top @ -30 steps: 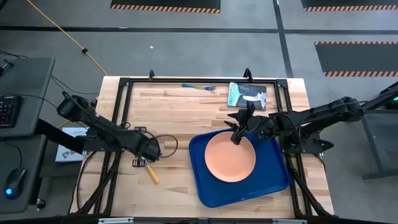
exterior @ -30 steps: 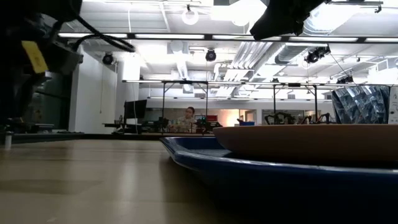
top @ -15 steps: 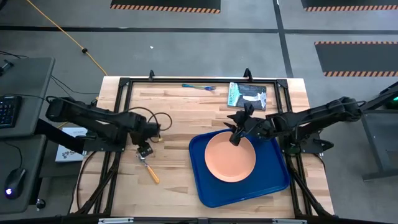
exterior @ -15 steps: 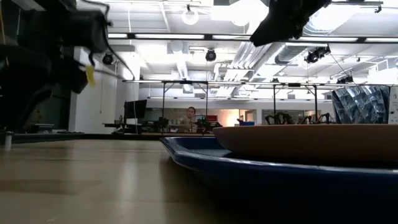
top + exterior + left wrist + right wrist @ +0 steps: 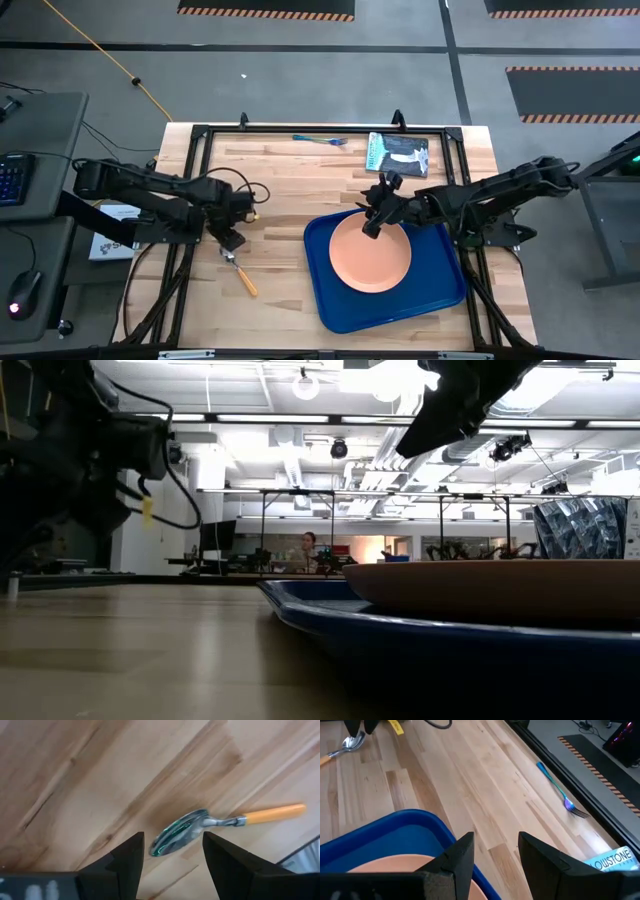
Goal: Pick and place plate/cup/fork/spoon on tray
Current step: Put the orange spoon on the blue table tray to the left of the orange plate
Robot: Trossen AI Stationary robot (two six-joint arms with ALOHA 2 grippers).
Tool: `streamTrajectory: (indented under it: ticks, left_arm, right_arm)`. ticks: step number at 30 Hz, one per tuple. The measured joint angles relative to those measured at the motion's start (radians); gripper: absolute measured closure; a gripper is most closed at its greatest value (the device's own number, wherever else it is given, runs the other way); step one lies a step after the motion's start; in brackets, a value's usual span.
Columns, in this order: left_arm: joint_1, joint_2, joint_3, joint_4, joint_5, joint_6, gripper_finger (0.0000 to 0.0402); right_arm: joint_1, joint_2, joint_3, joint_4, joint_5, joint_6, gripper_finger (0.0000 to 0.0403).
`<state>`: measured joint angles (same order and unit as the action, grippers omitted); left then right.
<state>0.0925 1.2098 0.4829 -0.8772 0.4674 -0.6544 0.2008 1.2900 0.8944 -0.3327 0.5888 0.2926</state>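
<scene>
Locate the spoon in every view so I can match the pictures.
High view: the spoon lies on the wood table left of the tray, just below the left gripper.
Low view: not in it.
Left wrist view: the spoon lies just beyond the open fingers.
Right wrist view: the spoon sits at the far top-left corner.
Shared landmark: its yellow-orange handle.

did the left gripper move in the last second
Yes. In the high view the left gripper has turned, now above the bowl end of the spoon, which lies where it was.
</scene>
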Motion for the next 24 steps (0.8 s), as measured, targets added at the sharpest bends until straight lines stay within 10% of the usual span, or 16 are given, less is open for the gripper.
streamTrajectory:
  ticks: [15,24]
  left_arm:
    - [-0.001,0.001,-0.086,0.122,0.079,-0.052,0.0229]
    - [-0.001,0.0,-0.087,0.122,0.096,-0.049,0.0375]
  right_arm:
    - [0.0,0.0,0.0,0.001,-0.003,0.006,0.0256]
    - [0.0,0.0,0.0,0.0,-0.003,0.005,0.0256]
